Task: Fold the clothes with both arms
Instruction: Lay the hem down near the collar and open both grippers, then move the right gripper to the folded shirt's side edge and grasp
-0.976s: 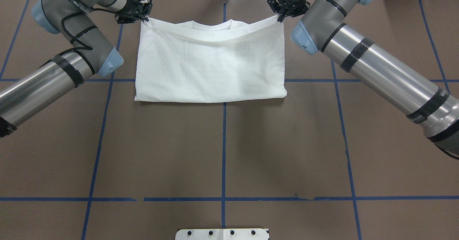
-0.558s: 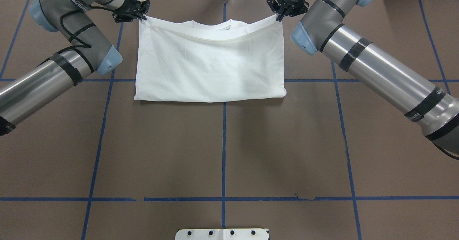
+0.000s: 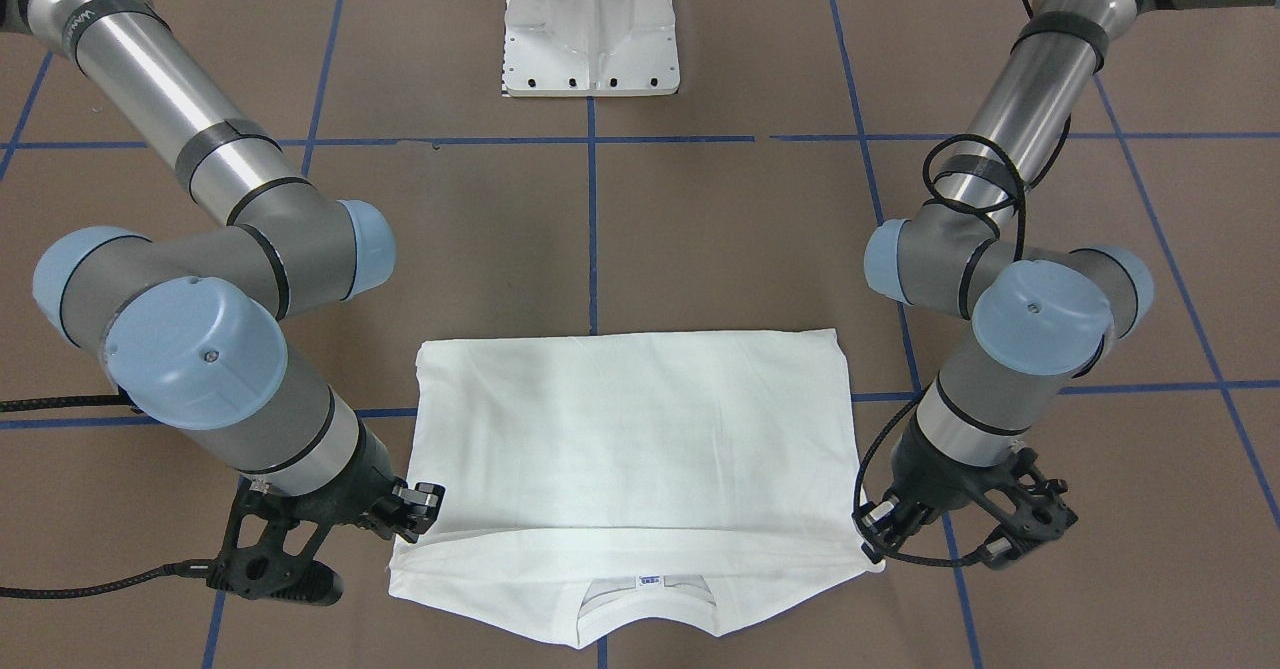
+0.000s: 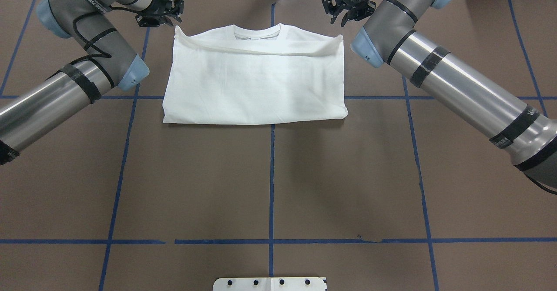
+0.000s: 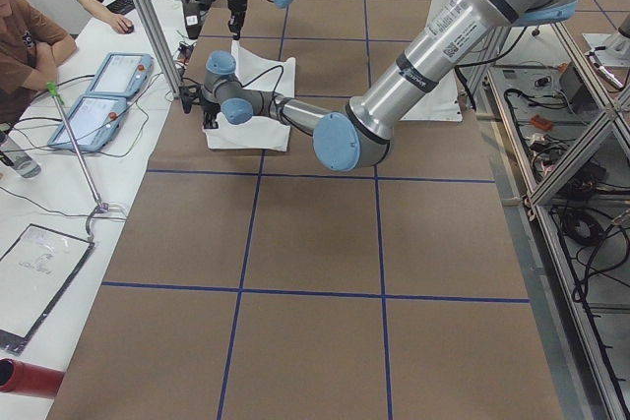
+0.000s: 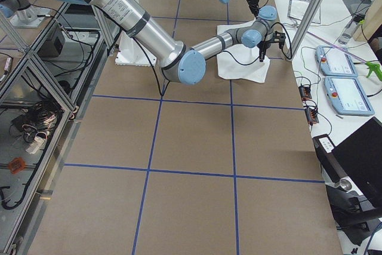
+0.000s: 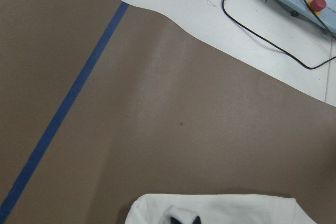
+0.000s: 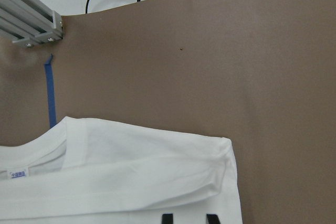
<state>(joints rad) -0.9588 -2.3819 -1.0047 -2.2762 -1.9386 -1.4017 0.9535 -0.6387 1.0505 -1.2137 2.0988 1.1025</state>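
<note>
Change: the two far corners of the upper layer, held up a second ago, have dropped. That layer now lies flat on the white long-sleeved cotton T-shirt, and both grippers still hang over its far corners.
Location: the shirt lies folded into a rectangle, centred on the far half of the brown worktop marked with blue tape lines. Its ribbed collar is exposed at the far edge.
Grip, left: the black two-finger left gripper hangs right over the far left corner of the cloth. Its tips show a narrow gap with nothing between them.
Grip, right: the black two-finger right gripper hangs right over the far right corner, fingers slightly apart and empty.
Governing relation: the shirt lies beneath both grippers with its long axis running left to right. Each arm is about equally close to its own corner.
Not verified: the sleeves are tucked out of sight and no black text shows. The left gripper's tips are cut off at the lower edge of the wrist view.
</note>
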